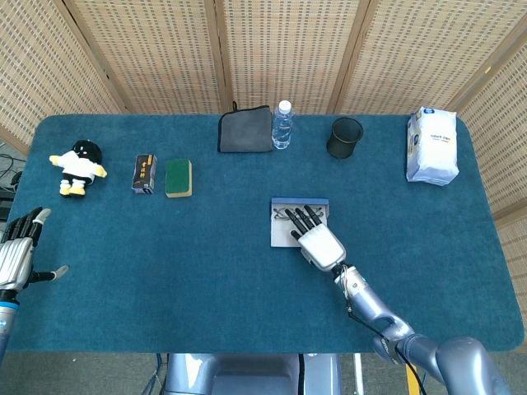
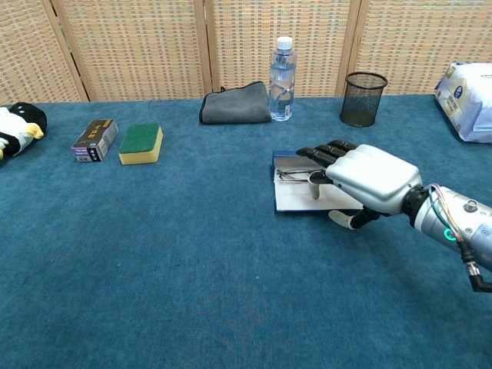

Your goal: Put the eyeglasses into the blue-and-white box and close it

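Right hand lying flat over the open box with the eyeglasses in it.

The silver right hand [image 2: 361, 178] is resting palm down on the open blue-and-white box [image 2: 296, 194], which is sitting near the middle of the blue-covered worktop [image 1: 206, 263], a little toward its right edge. Its dark fingers [image 2: 323, 154] are lying stretched and slightly apart, holding nothing, with the tips over the thin-framed eyeglasses [image 2: 294, 175] that are lying inside the box at its far side. The left hand [image 1: 16, 251] is hanging at the near left corner of the worktop, with its fingers apart and nothing in them. Along the far edge a clear plastic water bottle [image 2: 282, 69] and a black mesh cup [image 2: 364, 99] are standing.
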Robot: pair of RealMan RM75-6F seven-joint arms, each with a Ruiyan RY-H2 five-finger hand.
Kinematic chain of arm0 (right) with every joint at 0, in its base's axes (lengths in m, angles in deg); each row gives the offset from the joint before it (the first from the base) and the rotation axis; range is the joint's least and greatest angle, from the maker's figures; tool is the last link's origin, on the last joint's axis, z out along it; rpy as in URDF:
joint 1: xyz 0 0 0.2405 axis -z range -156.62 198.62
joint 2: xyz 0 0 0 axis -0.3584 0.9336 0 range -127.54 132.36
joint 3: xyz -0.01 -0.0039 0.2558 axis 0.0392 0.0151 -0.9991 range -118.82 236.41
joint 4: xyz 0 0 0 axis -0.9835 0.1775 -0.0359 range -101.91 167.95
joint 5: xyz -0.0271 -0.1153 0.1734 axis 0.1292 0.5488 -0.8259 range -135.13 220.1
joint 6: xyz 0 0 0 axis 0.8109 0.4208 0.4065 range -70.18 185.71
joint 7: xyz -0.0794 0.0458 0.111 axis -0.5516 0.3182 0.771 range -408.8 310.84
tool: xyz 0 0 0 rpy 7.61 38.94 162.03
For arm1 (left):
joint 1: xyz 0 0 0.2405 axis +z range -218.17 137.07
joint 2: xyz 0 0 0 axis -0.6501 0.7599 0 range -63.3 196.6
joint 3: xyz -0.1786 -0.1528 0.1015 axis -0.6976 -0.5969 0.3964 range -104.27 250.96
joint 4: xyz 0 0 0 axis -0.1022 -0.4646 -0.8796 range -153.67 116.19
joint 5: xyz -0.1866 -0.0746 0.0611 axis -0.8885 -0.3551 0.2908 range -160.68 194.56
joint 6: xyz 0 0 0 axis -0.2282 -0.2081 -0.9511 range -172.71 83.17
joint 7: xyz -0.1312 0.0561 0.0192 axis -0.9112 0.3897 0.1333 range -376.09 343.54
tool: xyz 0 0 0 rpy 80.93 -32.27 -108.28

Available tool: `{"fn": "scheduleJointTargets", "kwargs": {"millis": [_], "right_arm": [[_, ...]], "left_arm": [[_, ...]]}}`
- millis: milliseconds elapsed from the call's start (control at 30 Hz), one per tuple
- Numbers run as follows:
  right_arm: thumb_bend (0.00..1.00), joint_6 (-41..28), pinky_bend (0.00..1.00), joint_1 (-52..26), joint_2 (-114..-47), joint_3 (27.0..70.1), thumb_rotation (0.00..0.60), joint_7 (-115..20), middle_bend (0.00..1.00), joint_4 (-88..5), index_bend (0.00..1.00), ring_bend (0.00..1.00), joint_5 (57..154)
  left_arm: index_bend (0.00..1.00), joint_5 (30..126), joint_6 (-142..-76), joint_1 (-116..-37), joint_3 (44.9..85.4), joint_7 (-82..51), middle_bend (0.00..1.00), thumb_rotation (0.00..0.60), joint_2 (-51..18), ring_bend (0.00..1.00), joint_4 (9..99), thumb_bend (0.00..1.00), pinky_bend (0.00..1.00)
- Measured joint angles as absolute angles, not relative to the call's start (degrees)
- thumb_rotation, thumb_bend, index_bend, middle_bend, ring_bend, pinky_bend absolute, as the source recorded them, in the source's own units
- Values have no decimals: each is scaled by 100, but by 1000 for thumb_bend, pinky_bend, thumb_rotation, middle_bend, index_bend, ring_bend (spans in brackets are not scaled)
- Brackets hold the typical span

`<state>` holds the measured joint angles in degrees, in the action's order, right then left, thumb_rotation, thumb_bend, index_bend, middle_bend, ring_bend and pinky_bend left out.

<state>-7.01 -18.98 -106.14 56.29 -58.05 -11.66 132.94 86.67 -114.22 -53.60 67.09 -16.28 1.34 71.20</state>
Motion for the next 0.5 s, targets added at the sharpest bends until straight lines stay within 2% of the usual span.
{"fn": "scheduleJointTargets", "kwargs": {"millis": [500], "right_arm": [[466, -350, 62, -2204, -10906, 5295, 600, -5736, 0, -591, 381, 0, 13026]], "left_arm": [[0, 8660, -11393, -5369, 6712, -1648, 0, 600, 143, 0, 7135, 0, 0]]}}
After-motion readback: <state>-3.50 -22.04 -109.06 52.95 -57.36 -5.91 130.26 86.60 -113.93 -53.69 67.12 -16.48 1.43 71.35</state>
